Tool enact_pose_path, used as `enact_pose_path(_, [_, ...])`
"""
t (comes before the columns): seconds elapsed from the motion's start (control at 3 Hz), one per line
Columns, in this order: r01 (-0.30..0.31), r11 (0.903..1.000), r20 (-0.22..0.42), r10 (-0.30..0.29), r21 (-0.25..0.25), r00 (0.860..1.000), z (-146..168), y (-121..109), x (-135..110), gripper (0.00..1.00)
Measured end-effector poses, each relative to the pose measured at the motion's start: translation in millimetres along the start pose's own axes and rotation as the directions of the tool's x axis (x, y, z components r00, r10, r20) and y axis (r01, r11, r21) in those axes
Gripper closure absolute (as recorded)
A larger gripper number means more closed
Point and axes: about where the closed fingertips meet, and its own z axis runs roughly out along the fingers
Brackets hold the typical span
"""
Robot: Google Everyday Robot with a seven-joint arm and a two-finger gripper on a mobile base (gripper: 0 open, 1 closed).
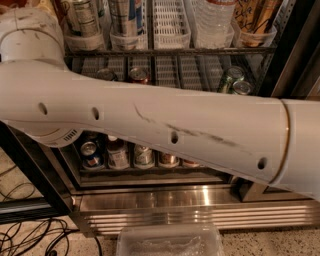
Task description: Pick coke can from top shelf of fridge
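White, scuffed plastic fills the frame: the robot's thick, rounded arm [160, 130] runs from 9 o'clock to 3 o'clock, marked with dark streaks and small round holes. Its drum-shaped joint [27, 37] sits at 10 o'clock. The gripper is out of view, so whether its fingers are apart or together cannot be told.

At 8 o'clock, thin black cables [27, 240] loop over speckled floor. Behind the arm stands the fridge [190, 210], its ribbed stainless steel base grille shining at 6 o'clock, with a clear plastic tub [170, 242] on the floor just in front.

Along 12 o'clock runs a dark wire rack [170, 51] carrying tall cans [125, 15] in translucent rounded trays, a white slatted basket [170, 22], and a ribbed clear bottle [210, 20].

Just above the arm at 11 o'clock, on the next rack down, a red-rimmed can [138, 75] shows its silver top. It may be the coke can, but no logo is visible to tell. Green cans [232, 80] stand at 1 o'clock. Below the arm, short cans [117, 155] line the lowest rack at 7 o'clock.
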Motion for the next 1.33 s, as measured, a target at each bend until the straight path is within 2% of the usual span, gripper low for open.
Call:
enact_pose_path(0.33, [-0.055, 0.9974, -0.061, 0.053, -0.045, 0.997, -15.5, -20.1, -7.9, 1.0])
enact_pose_path(0.67, [-0.139, 0.9876, -0.17, 0.125, -0.073, 0.977, -36.0, -49.3, 4.6, 1.0])
enact_pose_path(1.0, [-0.176, 0.9775, -0.26, 0.141, -0.116, 0.955, -54.1, -70.9, 20.9, 1.0])
enact_pose_path(1.33, [-0.193, 0.9617, -0.328, 0.122, -0.195, 0.937, -71.7, -79.3, 42.4, 1.0])
